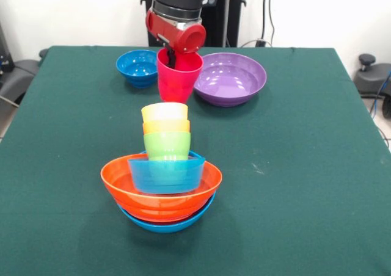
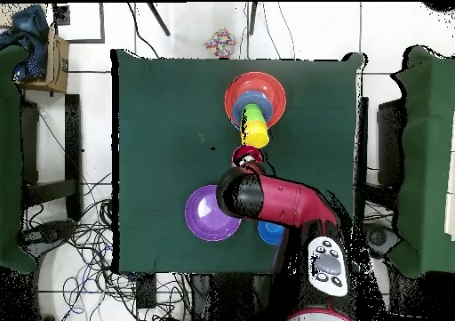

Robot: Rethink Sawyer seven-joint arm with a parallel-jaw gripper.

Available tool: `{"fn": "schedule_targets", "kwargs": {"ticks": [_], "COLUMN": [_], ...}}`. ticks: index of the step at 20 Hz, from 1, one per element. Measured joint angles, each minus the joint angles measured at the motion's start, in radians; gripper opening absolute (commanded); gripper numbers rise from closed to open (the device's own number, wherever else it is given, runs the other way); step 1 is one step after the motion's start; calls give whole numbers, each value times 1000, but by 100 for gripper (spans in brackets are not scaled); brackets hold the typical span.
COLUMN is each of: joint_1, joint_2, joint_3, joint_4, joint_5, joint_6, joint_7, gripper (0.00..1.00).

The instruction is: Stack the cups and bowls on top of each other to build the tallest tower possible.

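Observation:
The tower (image 1: pixel 162 184) stands near the front of the table: a wide light-blue bowl (image 1: pixel 165 225) at the base, orange bowls (image 1: pixel 116 181) in it, a small light-blue bowl (image 1: pixel 165 173), then a green cup (image 1: pixel 167 144), an orange cup (image 1: pixel 166 127) and a yellow cup (image 1: pixel 164 112) on top. Behind it my gripper (image 1: pixel 171 59) reaches into a magenta-pink cup (image 1: pixel 178 80) and is shut on its rim. From overhead the pink cup (image 2: pixel 248 156) shows just beside the tower's yellow cup (image 2: pixel 257 138), under the arm's end.
A large purple bowl (image 1: pixel 230 77) sits right of the pink cup and a small dark-blue bowl (image 1: pixel 138 66) left of it. In the overhead view the arm partly covers the dark-blue bowl (image 2: pixel 270 232). The green table (image 1: pixel 305 166) surrounds them.

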Motion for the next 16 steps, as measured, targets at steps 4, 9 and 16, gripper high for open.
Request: {"fn": "schedule_targets", "kwargs": {"ticks": [4,9,16], "joint_1": [-43,-72,-78], "joint_2": [-24,-33,-29], "joint_3": [47,82,112], "joint_4": [25,38,41], "joint_5": [8,15,18], "joint_6": [-21,-71,-158], "joint_7": [0,0,0], "gripper": [0,0,0]}}
